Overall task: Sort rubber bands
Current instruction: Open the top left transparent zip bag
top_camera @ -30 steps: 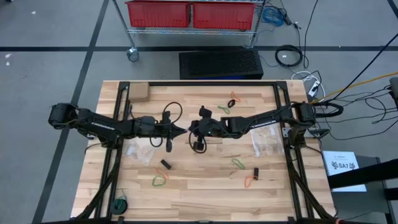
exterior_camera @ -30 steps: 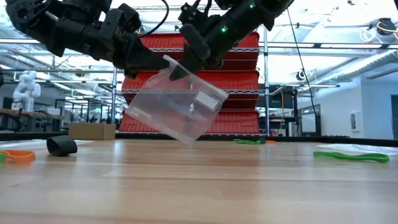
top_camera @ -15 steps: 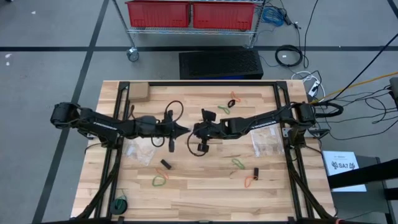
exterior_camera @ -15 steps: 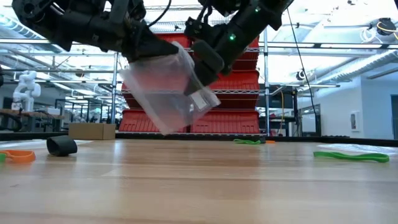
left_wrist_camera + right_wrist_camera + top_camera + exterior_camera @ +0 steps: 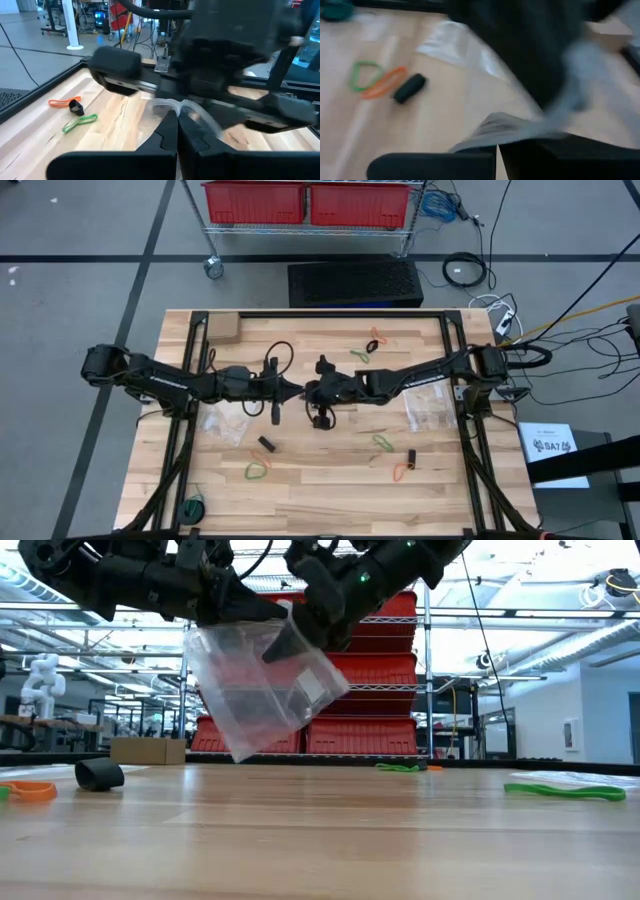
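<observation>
Two claws, left claw (image 5: 292, 391) and right claw (image 5: 312, 391), both clamped on clear bag (image 5: 262, 690), lifted above table (image 5: 320, 840) centre

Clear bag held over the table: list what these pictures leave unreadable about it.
- High view: the clear bag is hidden under the left hand and right hand.
- Low view: whether it holds any rubber bands; reflections cover its inside.
- Right wrist view: its edge is blurred.
- Left wrist view: the other arm hides most of it.
</observation>
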Robot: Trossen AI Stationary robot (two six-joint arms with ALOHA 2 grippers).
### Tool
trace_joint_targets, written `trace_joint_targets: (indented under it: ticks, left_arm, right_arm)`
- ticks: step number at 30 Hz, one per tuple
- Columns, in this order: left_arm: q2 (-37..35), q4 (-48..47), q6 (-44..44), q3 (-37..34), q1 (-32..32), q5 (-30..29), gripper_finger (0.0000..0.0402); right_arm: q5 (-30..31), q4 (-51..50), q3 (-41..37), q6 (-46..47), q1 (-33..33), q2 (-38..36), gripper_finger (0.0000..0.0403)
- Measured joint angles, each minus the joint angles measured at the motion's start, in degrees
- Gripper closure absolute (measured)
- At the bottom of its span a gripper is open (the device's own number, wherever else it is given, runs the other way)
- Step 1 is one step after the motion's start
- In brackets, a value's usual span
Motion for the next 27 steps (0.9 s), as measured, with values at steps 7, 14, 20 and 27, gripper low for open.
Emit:
trace_joint_targets:
  ticks: [7,14,20,27]
  left_arm:
    - [0.0,-0.6,0.1,0.0,-0.1,0.2,0.0402]
    - [0.0,-2.1,-0.2,-0.1,-1.3,0.6,0.0401]
    - [2.2,1.2,-2.0,-0.2,-2.9,0.6,0.0401]
    - [9.4,9.8,-3.5,-0.2,-3.3,0.4,0.0401]
  right_arm:
    - [-0.7,-7.1,0.0,2.1,0.1,0.0,0.0403]
    - [-2.6,-11.7,-5.3,4.7,0.2,-4.2,0.0403]
    - [-4.1,0.7,-13.0,8.9,-0.2,-10.4,0.0403]
    - [-0.2,10.0,-15.3,12.6,0.4,-7.6,0.0396]
